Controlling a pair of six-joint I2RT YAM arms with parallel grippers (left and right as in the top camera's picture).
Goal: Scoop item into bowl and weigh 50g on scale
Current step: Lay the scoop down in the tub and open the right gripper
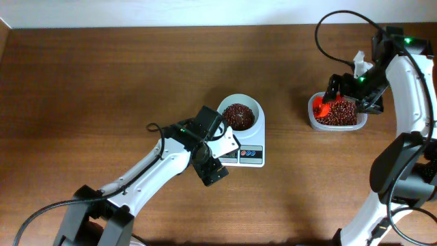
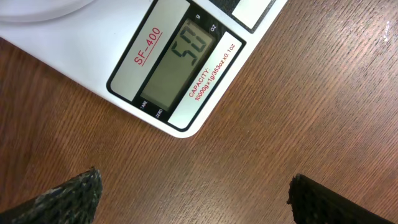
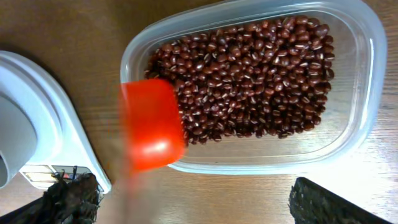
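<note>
**Beans in the bowl on the scale, both pincers apart**

The brown wooden tabletop (image 1: 102, 82) carries everything. The left pincer (image 2: 193, 199) hangs at 7 o'clock of the scale's display, its fingers wide apart with only bare wood between them. The right pincer (image 3: 199, 202) hovers over the tub, fingers also spread wide. A blurred handle runs down between them, and I cannot tell if it touches either.

The flat white digital kitchen scale (image 1: 251, 156) sits near the tabletop's centre. A clear rounded-rectangular plastic tub (image 3: 360, 74) lies well apart at its 3 o'clock. The small round white bowl (image 1: 254, 108) stands on the scale, at 12 o'clock of the display. An orange-red plastic scoop (image 3: 152, 124) lies at the tub's 9 o'clock end in the overhead view. Small dark reddish-brown beans (image 1: 239, 115) are heaped in the bowl, and more cover the tub's floor. The grey display (image 2: 177, 62) reads 50.
</note>
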